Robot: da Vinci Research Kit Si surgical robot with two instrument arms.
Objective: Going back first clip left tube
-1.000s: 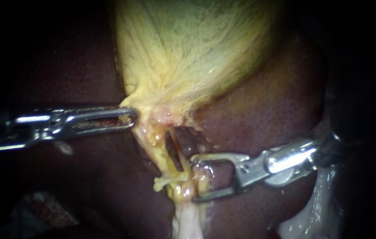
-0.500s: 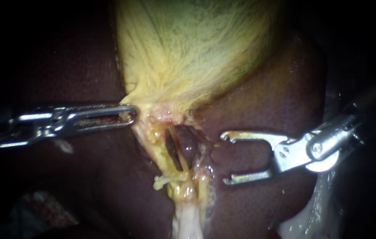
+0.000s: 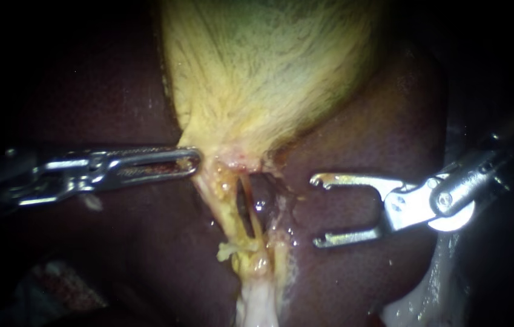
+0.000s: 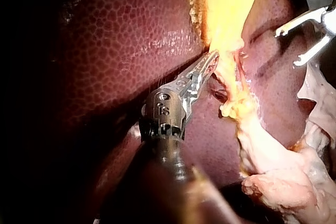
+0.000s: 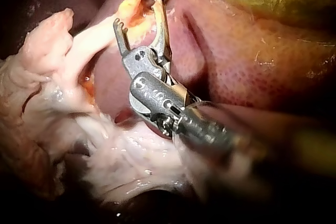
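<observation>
My left instrument (image 3: 193, 162) comes in level from the left, its jaws shut on the yellow neck of the gallbladder (image 3: 269, 72). Just below that hold, a dark slit (image 3: 245, 209) separates a thin yellow strand (image 3: 227, 203) from a dark reddish tube (image 3: 264, 198). I cannot make out a clip on either. My right instrument (image 3: 316, 212) hangs over the liver (image 3: 384, 133), right of the tubes and apart from them. Its forked jaws are wide open and empty. The left wrist view shows the left jaws (image 4: 209, 62) against the yellow tissue. In the right wrist view the open jaws (image 5: 137, 11) point at it.
Pale whitish tissue (image 3: 257, 306) trails down from the tubes, and more lies at the lower right (image 3: 432, 290). It fills the space beside and under the right instrument (image 5: 105, 156). Dark liver surrounds the field.
My right instrument has drawn back to the right, off the tissue below the slit, and its jaws now stand open and empty. The left instrument keeps its hold, nudged slightly right.
</observation>
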